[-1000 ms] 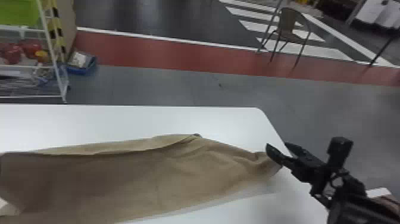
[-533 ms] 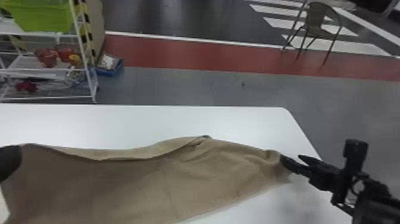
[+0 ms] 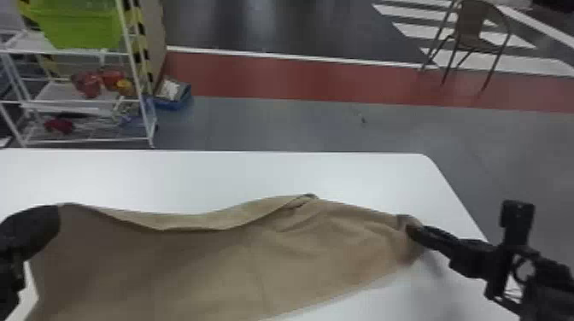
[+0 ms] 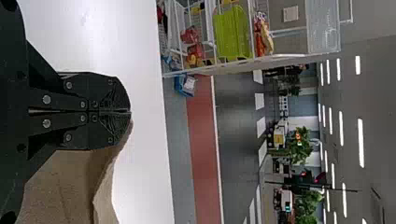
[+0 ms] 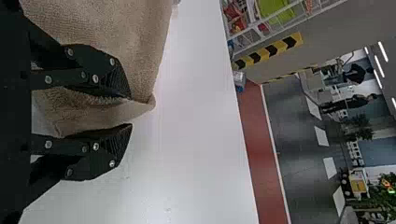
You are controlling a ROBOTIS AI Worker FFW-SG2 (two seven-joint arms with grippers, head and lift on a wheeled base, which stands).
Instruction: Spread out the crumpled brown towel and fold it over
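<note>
We log two arms in the head view. Our left arm (image 3: 9, 277) comes in at the left edge, its gripper (image 3: 50, 222) low in that view. Our right arm (image 3: 549, 284) enters at the lower right, reaching inward, with its gripper (image 3: 413, 232) angled toward the middle. In the left wrist view, we record both black fingers (image 4: 103, 93) together, meeting along a thin seam to the tips. In the right wrist view, we note the fingers (image 5: 100, 77) parted and roughly parallel, a clear gap between their tips.
</note>
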